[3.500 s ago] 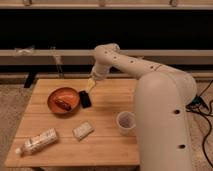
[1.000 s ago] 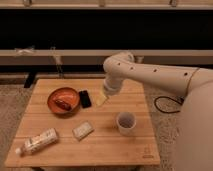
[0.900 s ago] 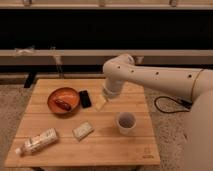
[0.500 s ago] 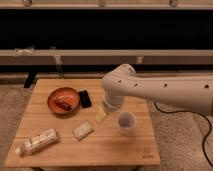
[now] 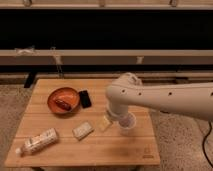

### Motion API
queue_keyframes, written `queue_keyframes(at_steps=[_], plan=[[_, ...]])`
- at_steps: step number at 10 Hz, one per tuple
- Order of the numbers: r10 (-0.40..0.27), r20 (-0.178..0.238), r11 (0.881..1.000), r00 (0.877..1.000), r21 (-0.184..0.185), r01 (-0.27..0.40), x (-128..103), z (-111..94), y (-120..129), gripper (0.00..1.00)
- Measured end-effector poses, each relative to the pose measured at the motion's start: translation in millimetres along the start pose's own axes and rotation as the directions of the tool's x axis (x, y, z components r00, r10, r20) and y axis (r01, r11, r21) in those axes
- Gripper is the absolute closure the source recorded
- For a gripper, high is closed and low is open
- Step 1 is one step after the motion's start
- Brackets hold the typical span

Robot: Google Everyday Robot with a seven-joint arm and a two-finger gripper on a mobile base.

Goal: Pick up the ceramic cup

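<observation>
Ceramic cup (image 5: 128,126): small, white, upright on table (image 5: 125,150), right of centre, in front half; top partly hidden by arm.
Gripper (image 5: 104,123): low over tabletop, just left of cup in view; pale yellowish tip showing below wrist, rest hidden behind arm.
Grip state: can't tell, wrist blocks view.
Cup vs gripper: cup immediately to right of gripper in view, at abt same depth on table; touching or a small gap btwn them, can't tell; cup not lifted, base on wood.
Arm (image 5: 165,100): white, thick, coming in from right edge; rounded joint bending down above cup.
Orange bowl (image 5: 51,102): wide, back-left part of table, well apart from cup; dark reddish item (image 5: 62,103) inside.
Black object (image 5: 85,98): flat, rectangular, just beside bowl's right rim, btwn bowl and arm.
Packet (image 5: 82,130): small, pale, lying flat, front-centre, near gripper on its left in view.
Bottle (image 5: 38,141): white, lying on its side, front-left area, narrow end toward left edge.
Table surface: light wood planks, rectangular; speckled floor around.
Backgrnd: dark wall w/ pale horizontal rails behind table.
</observation>
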Motion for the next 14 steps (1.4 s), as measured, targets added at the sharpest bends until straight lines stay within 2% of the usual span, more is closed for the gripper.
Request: queue_keyframes(at_steps=[3, 5, 8, 12, 14], plan=[[0.029, -0.028, 1.000, 0.999, 0.011, -0.029, 7.4, 28.0, -9.9, 0.20], [0.061, -0.040, 0.998, 0.997, 0.028, -0.060, 11.6, 39.6, -22.0, 0.26], [0.090, -0.045, 0.995, 0.995, 0.053, -0.087, 12.8, 47.8, -37.4, 0.57], [0.090, -0.067, 0.993, 0.994, 0.086, -0.084, 10.5, 50.3, -40.0, 0.93], [0.089, -0.047, 0.991, 0.995, 0.105, -0.084, 6.5, 34.5, -44.5, 0.96]])
